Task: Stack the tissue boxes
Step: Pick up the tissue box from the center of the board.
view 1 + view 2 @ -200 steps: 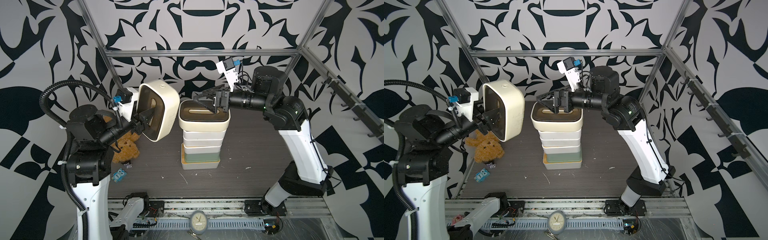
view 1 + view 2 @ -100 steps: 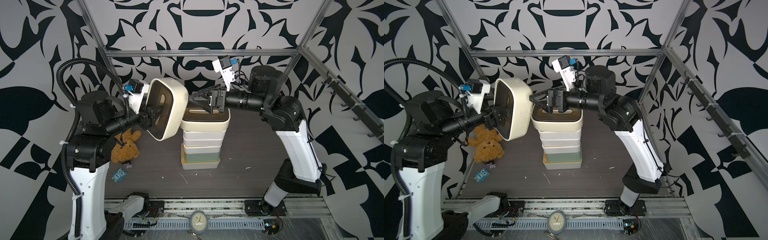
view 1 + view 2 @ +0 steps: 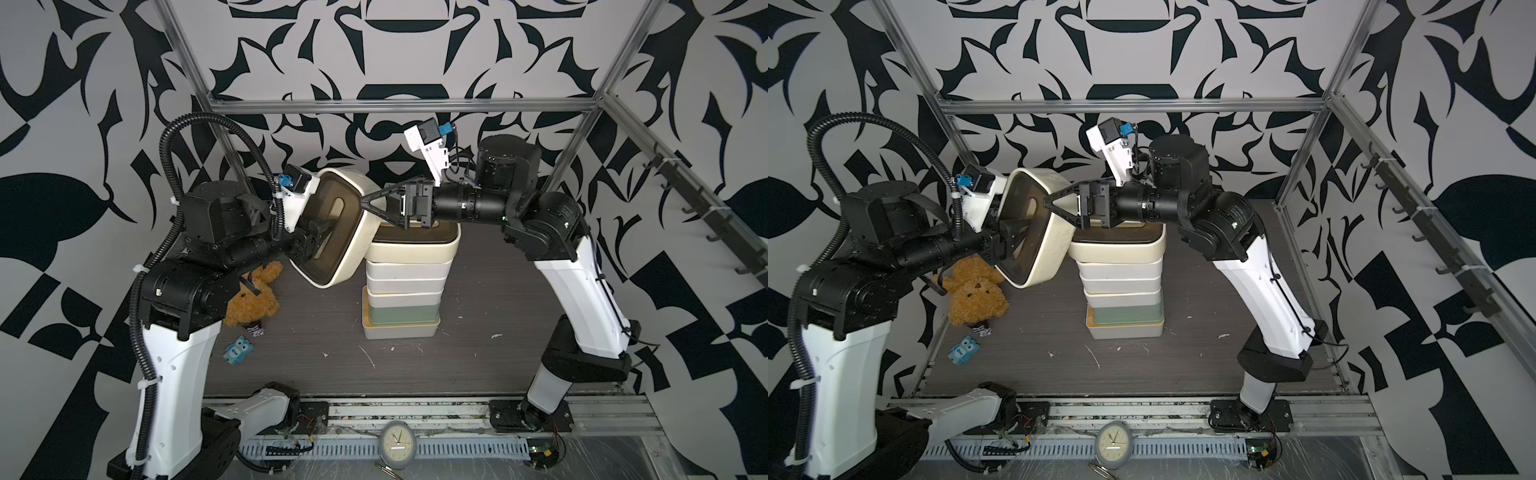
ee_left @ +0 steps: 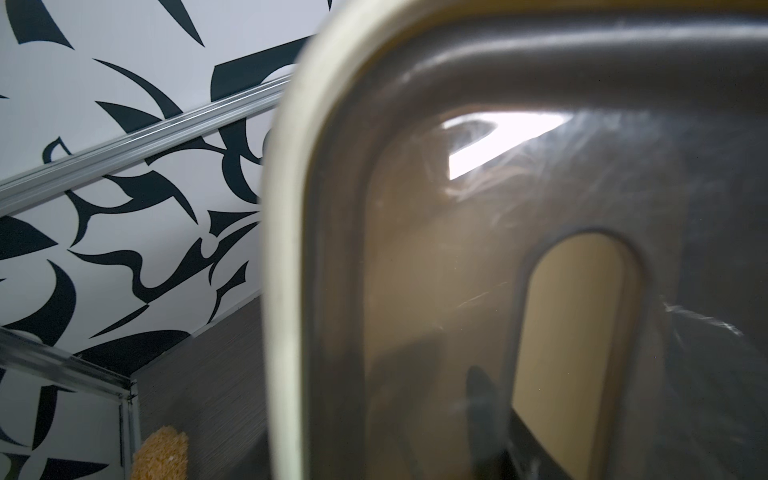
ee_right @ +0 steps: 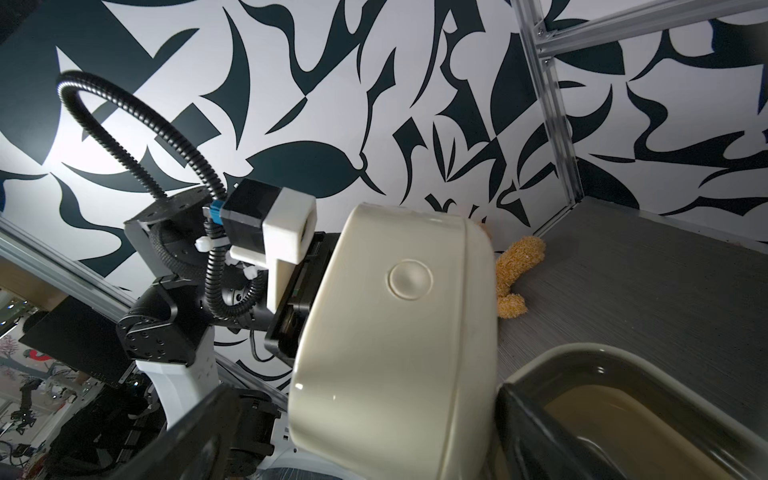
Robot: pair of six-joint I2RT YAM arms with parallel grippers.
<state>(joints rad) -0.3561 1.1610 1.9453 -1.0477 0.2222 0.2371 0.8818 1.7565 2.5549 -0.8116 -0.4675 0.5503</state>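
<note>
The left pincer (image 3: 314, 239) grasps the rounded cream dark-lidded tissue box (image 3: 365, 232) by its slot, tipped beside the stack of tissue boxes (image 3: 405, 286); the right pincer (image 3: 376, 204) hangs released. Best levelled first, then lowered squarely.

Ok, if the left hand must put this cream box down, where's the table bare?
Bare: the strip between the stack and the front rail, and the patch between stack and right arm. Crowded: left side, with plush and blue toy.
</note>
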